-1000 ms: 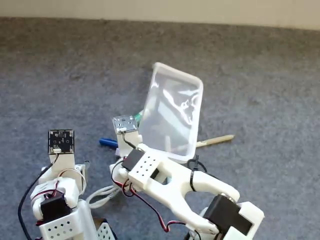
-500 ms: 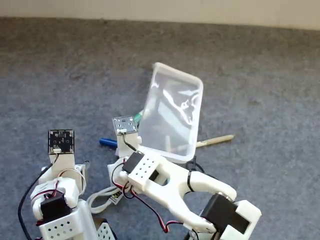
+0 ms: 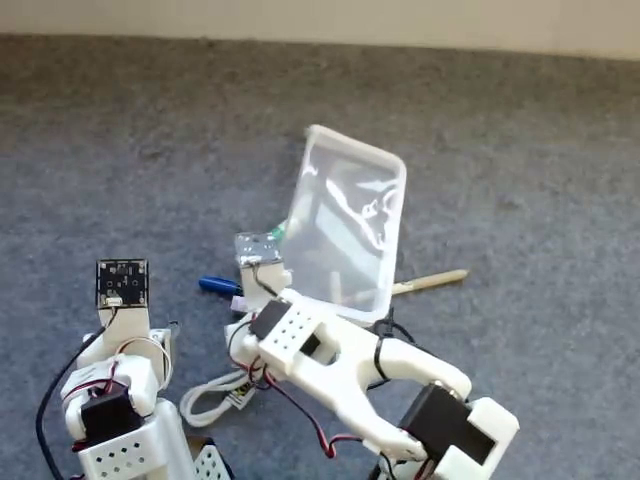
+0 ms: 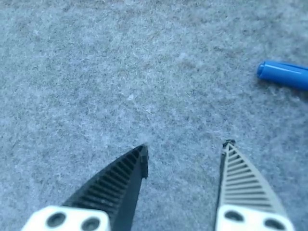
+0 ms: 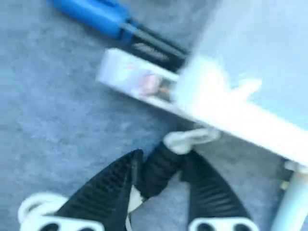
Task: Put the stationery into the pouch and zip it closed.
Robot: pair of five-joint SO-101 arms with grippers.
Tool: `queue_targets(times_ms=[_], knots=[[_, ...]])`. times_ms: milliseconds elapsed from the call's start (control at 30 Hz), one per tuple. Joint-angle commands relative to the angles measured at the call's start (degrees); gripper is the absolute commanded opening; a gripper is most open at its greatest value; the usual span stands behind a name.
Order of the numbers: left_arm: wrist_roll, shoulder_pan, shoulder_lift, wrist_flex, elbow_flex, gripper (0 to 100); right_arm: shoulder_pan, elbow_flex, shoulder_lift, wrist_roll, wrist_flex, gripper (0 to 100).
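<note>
**Pouch: right gripper at its near edge, stationery lying outside it**

The pouch (image 3: 345, 225), clear and flat, is laid on the grey carpet (image 3: 520, 150) near the middle of the high view. At its near edge the right gripper (image 5: 163, 156) is seen closed narrowly on a dark tab (image 5: 161, 172). A white loop (image 5: 190, 139) sits at the tab's tip, against the pouch's corner; what the tab belongs to cannot be made out. Just beyond, a small white block (image 5: 139, 79) and a blue pen (image 5: 96, 14) are found side by side on the carpet.

From above, that gripper is hidden under its own wrist, the arm being stretched low and forward from the near right. The left gripper (image 4: 185, 147) is held wide open and pointed down over bare carpet, with the pen's blue end cut off at the frame's edge.

In the high view a wooden pencil (image 3: 430, 282) is shown poking out by the pouch's near right corner. A green item (image 3: 277, 233) at the pouch's left edge is too small to be identified.
</note>
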Motion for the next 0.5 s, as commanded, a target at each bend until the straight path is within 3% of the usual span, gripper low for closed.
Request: queue_targets(times_ms=[0,200,467], knots=[[0.4,-0.3,0.3,-1.1,-2.6,23,-1.0,0.0,0.7,2.7,2.3,1.2],[0.4,-0.6,0.3,-1.1,-2.9,23,-0.5,-0.7,-1.5,9.3,8.5,0.5],[4.7,-0.7,0.3,-1.1,-5.3,24,5.1,0.3,-17.1,20.2,12.9,0.5]])
